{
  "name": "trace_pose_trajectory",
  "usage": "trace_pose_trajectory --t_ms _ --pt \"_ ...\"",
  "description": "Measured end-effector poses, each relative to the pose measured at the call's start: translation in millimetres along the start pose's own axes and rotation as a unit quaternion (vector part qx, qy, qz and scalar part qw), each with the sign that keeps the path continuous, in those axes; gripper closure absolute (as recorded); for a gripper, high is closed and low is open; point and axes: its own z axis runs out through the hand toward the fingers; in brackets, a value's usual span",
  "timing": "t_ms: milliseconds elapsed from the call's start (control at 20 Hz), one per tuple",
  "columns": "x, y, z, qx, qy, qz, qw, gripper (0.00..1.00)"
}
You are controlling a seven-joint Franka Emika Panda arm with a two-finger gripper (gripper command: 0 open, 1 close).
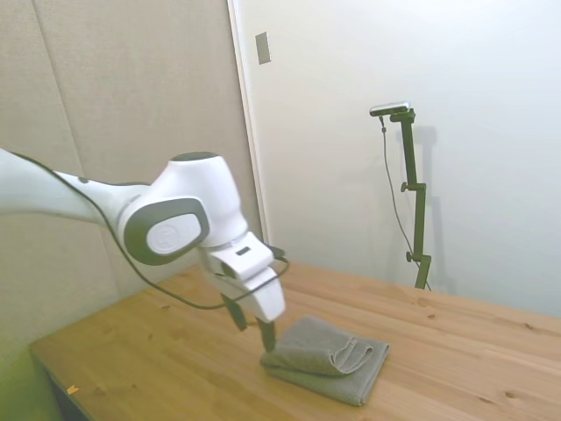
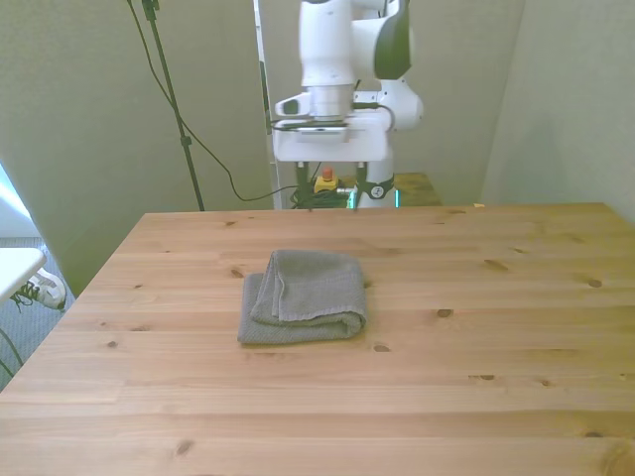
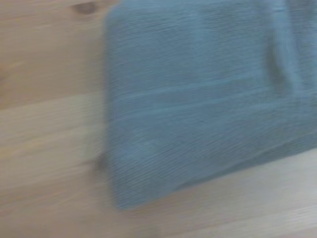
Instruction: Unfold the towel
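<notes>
One folded towel, one gripper above the table

A single grey-olive terry towel (image 2: 303, 297) lies folded on the wooden table (image 2: 496, 357) — nearer the far edge than the near one, and a little toward the front view's left of the table's middle. Its layers are stacked, with a rolled fold along the near side and a lower layer showing at the front view's left. The one white arm holds its gripper (image 2: 338, 190) above the table, near the towel's far side and clear of it; the two dark fingers (image 1: 267, 334) hang downward, spread apart, pinching nothing. In the blurred wrist view the towel (image 3: 198, 99) fills most of the frame, one corner resting on bare planks.
</notes>
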Motion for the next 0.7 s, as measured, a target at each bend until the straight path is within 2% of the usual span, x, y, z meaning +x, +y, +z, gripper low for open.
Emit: trace_pose_trajectory --t_ms 300,700 --pt "91.0 30.6 11.1 0.023 -0.005 0.052 0.9983 0.0" --pt "106.7 25.6 59.8 0.055 -0.054 0.036 0.9964 0.0"
